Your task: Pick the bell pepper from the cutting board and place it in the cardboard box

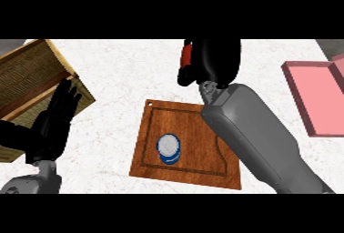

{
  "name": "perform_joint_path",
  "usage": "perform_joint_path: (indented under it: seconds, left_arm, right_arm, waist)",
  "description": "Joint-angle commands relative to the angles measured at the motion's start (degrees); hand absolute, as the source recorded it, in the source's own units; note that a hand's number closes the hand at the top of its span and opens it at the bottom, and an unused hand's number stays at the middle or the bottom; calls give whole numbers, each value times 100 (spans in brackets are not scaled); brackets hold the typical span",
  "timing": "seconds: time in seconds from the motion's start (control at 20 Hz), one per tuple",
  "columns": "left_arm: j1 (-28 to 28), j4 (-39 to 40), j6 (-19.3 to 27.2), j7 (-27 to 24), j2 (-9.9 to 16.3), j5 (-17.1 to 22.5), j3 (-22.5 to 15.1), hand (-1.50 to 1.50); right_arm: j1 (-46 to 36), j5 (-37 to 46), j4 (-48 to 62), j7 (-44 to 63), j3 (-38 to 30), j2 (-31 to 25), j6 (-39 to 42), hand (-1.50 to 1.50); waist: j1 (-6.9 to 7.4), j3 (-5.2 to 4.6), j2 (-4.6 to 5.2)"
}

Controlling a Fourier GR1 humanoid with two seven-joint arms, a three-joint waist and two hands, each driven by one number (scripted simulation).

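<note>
Head view, looking steeply down on a white speckled counter (121,59). The right hand (214,61) is extended beyond the far edge of the wooden cutting board (201,150), fingers curled around a red item, taken to be the bell pepper (187,55); only a narrow red strip shows at the hand's left side. That strip runs roughly near-to-far in the view, but the pepper's true long axis and the direction its stem points cannot be determined, since the hand covers most of it. The pepper is off the board, over the counter near the top of the view. A blue-and-white round object (169,148) lies on the board, left of centre. The left hand (57,120) rests open at the view's left, fingers straight and pointing away, overlapping the woven, wood-framed container. The pink cardboard box sits at the right edge.
</note>
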Motion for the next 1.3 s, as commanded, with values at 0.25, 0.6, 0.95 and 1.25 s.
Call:
perform_joint_path:
  seconds: [0.25, 0.6, 0.95, 1.25]
  left_arm:
    - [-130, 280, -183, -91, 54, 106, 229, 0]
    - [-147, 65, -159, 201, 39, 33, 218, 0]
    - [388, -424, -104, 3, -204, -162, -23, 0]
    - [-118, -8, -294, 38, -61, -92, 187, 0]
  right_arm:
    - [331, 14, -605, 9, -1246, -1036, 167, 150]
    - [587, -291, -318, -600, -2057, -1607, 232, 150]
    - [753, 115, 650, -1404, -2362, -2297, -211, 150]
    - [716, 169, 2028, -2193, -2638, -2516, -687, 150]
  waist:
    - [-6, 1, 26]
    - [29, 2, 30]
    - [98, 3, 34]
    - [113, 3, 59]
